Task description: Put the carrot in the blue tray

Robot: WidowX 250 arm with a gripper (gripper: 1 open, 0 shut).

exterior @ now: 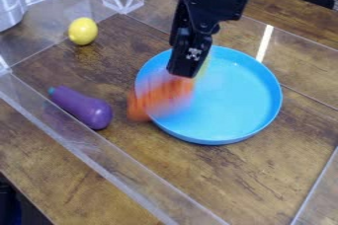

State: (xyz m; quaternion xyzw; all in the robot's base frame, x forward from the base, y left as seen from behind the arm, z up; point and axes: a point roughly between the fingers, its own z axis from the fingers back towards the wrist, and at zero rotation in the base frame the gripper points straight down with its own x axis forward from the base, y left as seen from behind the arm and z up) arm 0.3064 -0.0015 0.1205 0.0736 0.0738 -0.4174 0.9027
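The carrot [161, 97] is a blurred orange streak at the left rim of the blue tray [231, 106], apparently dropping free. I judge it light, stiff and smooth, best pinched across its thick middle. The blur hides its direction and long axis. My pincer [187, 65] hangs just above it; its opening I cannot make out, though nothing sits between the fingers.

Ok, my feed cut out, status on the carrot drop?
Pincer open above the blue tray. Carrot loose, blurred, at the tray's left rim, not settled. Eggplant and lemon well clear.
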